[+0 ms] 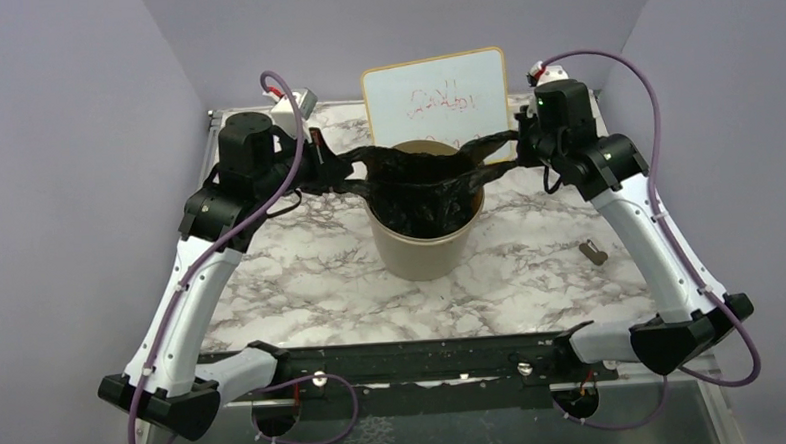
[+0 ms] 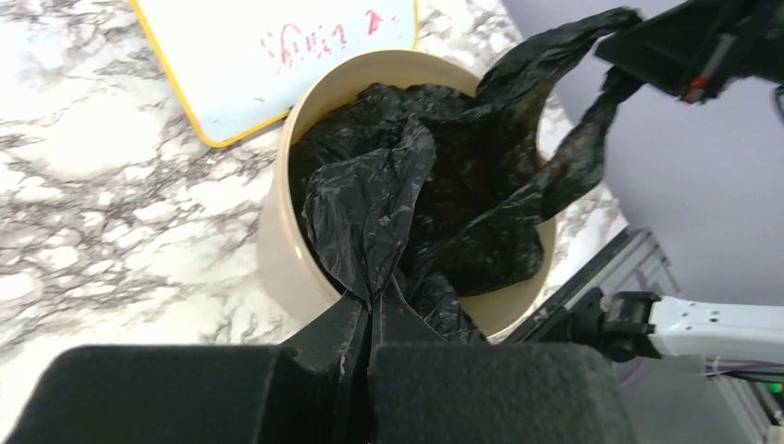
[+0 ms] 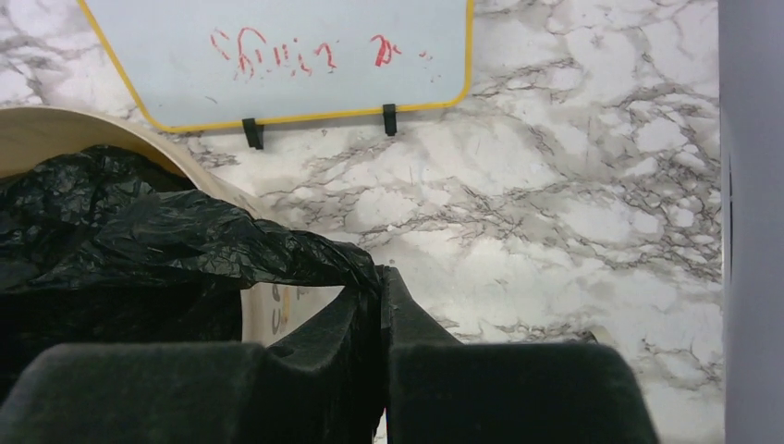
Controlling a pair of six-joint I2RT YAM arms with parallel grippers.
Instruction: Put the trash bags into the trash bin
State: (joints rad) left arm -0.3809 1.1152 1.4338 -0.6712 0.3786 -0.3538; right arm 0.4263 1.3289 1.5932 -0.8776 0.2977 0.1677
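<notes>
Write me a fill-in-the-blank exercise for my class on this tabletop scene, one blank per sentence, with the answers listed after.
1. The trash bag, lying mostly inside the trash bin, is ____ in colour.
2. The left gripper and the right gripper each pinch part of the bag, so ____ grippers hold it.
3. Seen from the arms' bases, the whiteboard stands ____ the bin.
4. The writing on the whiteboard is ____.
Missing words: black; two; behind; red.
</notes>
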